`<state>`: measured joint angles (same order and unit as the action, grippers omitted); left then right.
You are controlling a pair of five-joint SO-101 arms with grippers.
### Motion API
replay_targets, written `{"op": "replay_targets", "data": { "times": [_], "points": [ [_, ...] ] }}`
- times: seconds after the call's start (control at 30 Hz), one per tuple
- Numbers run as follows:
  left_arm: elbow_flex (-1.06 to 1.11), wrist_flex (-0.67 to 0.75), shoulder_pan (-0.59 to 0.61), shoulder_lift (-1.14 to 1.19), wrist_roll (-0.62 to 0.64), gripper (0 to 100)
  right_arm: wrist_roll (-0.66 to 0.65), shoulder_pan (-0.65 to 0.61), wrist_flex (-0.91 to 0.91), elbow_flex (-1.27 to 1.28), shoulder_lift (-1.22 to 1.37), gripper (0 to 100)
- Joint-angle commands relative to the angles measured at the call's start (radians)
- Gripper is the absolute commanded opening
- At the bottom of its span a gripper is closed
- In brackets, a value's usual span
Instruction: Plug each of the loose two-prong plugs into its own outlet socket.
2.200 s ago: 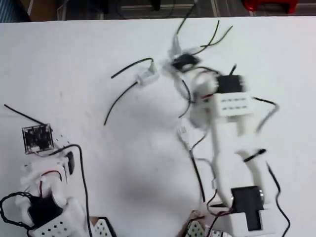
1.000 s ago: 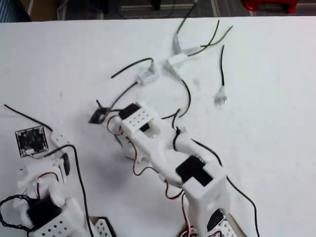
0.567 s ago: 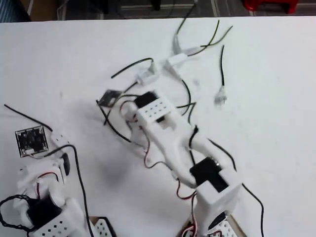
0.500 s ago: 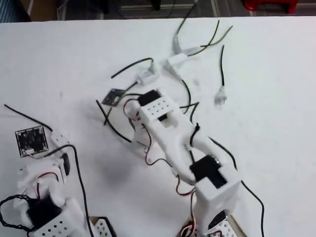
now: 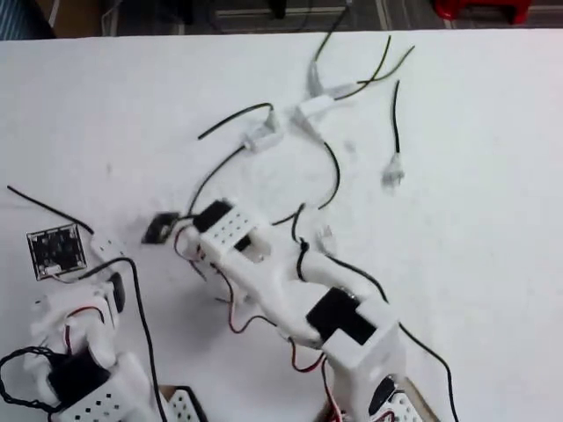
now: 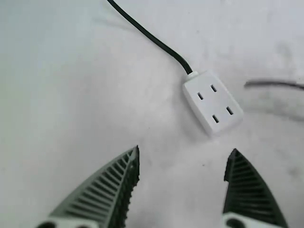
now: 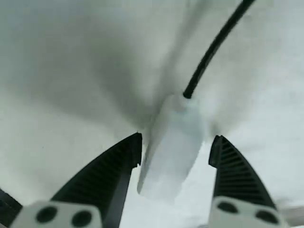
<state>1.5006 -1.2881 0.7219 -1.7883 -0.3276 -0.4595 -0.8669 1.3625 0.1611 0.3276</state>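
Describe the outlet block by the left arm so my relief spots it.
On the white table, go to the left arm's corner. Just ahead of the open left gripper lies a white outlet block on a black cord. Unlike the plugs, its face shows two pairs of slots.

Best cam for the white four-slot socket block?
Left wrist view: the socket block lies face up, all four slots and its black cord clear. High view shows it as a small white speck by the left arm. Right wrist view shows a plug instead.
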Motion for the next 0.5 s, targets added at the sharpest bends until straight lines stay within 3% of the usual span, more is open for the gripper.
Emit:
{"op": "replay_targets", "data": {
  "times": [0.0,0.27,0.47],
  "points": [
    [-0.005,0.014,0.007,-0.007,0.002,29,0.009,-0.039,0.012,0.021,-0.021,22.7],
    [-0.005,0.014,0.007,-0.007,0.002,29,0.011,-0.111,0.07,0.02,-0.022,22.4],
    [-0.005,0.014,0.01,-0.007,0.002,29,0.066,-0.088,0.067,-0.029,-0.019,6.4]
  ]
}}
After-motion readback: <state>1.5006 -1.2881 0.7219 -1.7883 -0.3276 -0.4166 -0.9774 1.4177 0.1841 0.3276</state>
